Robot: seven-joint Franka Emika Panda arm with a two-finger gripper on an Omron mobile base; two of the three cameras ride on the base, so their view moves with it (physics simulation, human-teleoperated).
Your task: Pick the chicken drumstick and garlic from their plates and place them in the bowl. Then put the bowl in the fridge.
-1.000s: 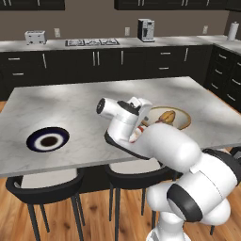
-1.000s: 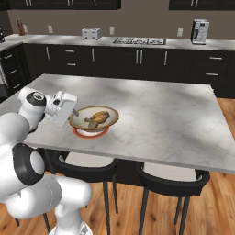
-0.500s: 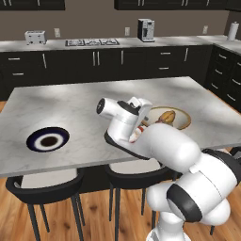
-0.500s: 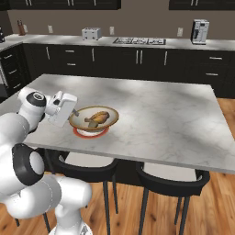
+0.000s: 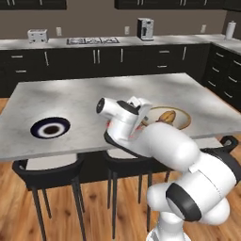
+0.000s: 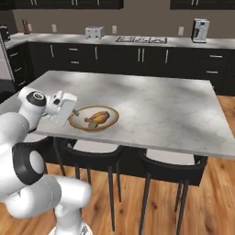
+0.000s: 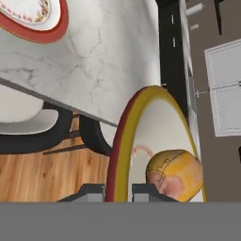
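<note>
At island edge: your gripper (image 7: 117, 190) holds the shallow beige bowl (image 7: 155, 141) by its rim.
Inside bowl: golden-brown chicken drumstick (image 7: 175, 175).

The end effector (image 7: 117, 190) straddles the bowl (image 7: 141, 127) rim at the tabletop (image 5: 94, 101) near edge. The chicken drumstick (image 6: 95, 118) lies inside. One plate (image 5: 50, 127) sits well apart, another (image 7: 33, 19) beyond.

The robot arm (image 5: 174, 155) is white, fat and round, like big smooth balls joined together. Black rings sit at its joints. A black round cap (image 6: 35, 97) with a grey ring sits by the boxy white hand (image 6: 63, 108).
</note>
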